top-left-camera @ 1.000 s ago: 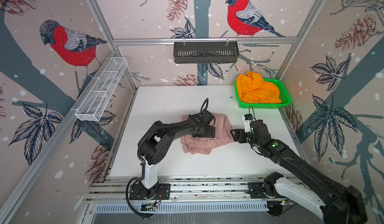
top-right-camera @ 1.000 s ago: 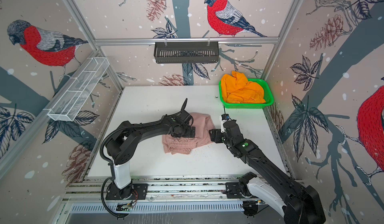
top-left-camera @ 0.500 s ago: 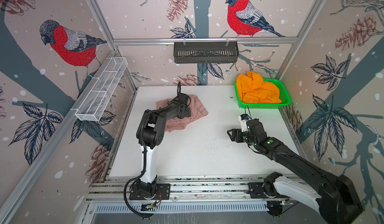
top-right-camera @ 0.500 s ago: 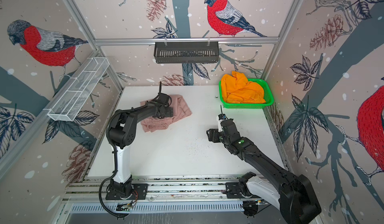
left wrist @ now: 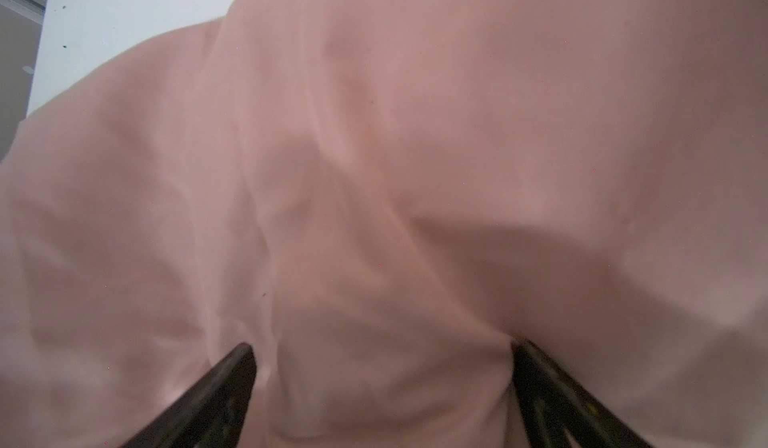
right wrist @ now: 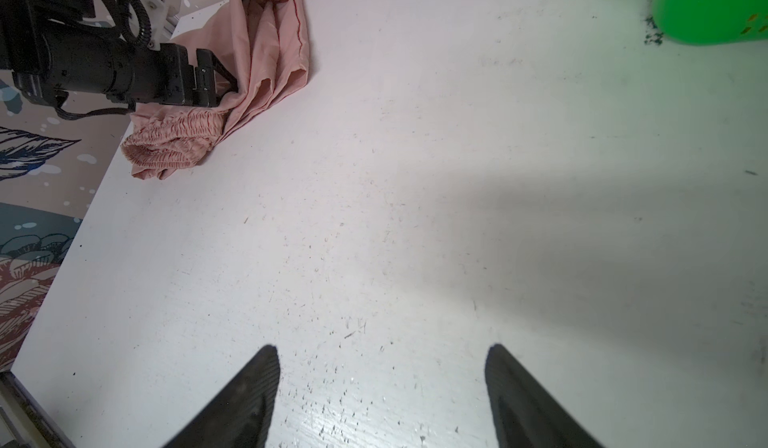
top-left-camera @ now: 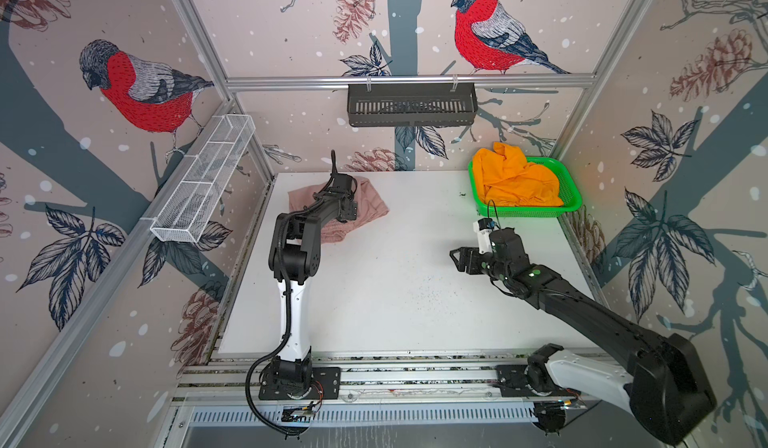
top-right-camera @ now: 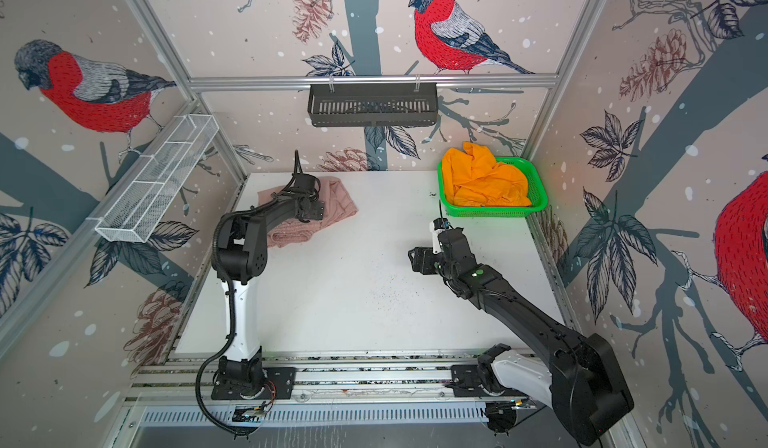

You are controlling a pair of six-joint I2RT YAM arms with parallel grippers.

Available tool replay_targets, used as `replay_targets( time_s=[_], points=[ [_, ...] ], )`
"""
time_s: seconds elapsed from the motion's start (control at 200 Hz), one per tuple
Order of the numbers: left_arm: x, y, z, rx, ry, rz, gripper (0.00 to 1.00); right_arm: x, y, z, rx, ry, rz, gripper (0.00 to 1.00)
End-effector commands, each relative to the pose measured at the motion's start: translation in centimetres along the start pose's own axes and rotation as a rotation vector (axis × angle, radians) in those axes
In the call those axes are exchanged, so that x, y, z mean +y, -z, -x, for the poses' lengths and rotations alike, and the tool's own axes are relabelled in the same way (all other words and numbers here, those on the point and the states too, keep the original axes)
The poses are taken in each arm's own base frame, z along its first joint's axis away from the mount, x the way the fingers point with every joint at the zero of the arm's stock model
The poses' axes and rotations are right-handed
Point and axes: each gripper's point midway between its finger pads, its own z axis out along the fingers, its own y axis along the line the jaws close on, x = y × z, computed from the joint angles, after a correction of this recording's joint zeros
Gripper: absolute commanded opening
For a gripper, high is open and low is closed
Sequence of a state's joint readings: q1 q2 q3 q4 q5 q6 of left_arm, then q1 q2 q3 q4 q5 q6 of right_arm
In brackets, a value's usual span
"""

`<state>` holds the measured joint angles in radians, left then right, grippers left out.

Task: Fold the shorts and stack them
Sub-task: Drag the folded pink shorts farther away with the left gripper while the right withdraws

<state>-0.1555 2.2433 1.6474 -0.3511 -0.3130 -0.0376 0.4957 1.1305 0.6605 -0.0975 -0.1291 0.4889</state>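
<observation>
sliding pink shorts [top-left-camera: 373, 206] back-left, left pincer [left wrist: 380, 348] spread

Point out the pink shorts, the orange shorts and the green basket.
pink shorts [top-left-camera: 372, 205], in a top view, on its uncovered fold at the right.
orange shorts [top-left-camera: 515, 181], in a top view, on the middle of the crumpled heap.
green basket [top-left-camera: 532, 212], in a top view, on its near wall.

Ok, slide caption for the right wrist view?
Right gripper open above the white table; beyond, left gripper touching the crumpled pink shorts.
</observation>
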Motion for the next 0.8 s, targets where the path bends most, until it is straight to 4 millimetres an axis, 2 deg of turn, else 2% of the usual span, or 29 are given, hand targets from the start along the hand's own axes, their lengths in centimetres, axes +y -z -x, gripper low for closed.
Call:
replay_targets(
  time_s=[0.0,0.085,0.165,0.295,0.335,0.42,0.615,0.69,0.795],
  points=[
    [1.0,1.0,-6.2,0.242,-0.126,-0.019,0.97,0.4,-0.2,1.5,-0.025,0.038,0.004,0.79],
    [0.3,3.6,-4.4,0.193,-0.063,-0.096,0.97,0.9,-0.9,2.2,-0.017,0.062,0.02,0.79],
    [0.8,6.1,-3.8,0.177,0.026,-0.1,0.97,1.6,-1.9,2.7,-0.003,0.083,0.043,0.8],
    [1.6,8.6,-5.2,0.198,0.164,-0.094,0.97,2.5,-3.3,3.2,0.006,0.096,0.084,0.8],
    [1.3,9.1,-6.2,0.211,0.194,-0.119,0.97,2.8,-3.7,3.3,0.01,0.101,0.095,0.8],
    [0.9,10.3,-6.8,0.171,0.277,-0.162,0.97,3.1,-4.5,3.2,0.032,0.116,0.108,0.8],
    [-0.1,11.1,-8.3,0.117,0.396,-0.277,0.97,3.3,-5.4,2.8,0.056,0.13,0.124,0.81],
    [-0.7,10.7,-8.9,0.128,0.402,-0.301,0.97,3.3,-5.6,2.7,0.061,0.132,0.127,0.81],
    [0.1,9.3,-9.6,0.145,0.376,-0.233,0.97,3.1,-5.9,2.5,0.068,0.134,0.127,0.81]
  ],
)
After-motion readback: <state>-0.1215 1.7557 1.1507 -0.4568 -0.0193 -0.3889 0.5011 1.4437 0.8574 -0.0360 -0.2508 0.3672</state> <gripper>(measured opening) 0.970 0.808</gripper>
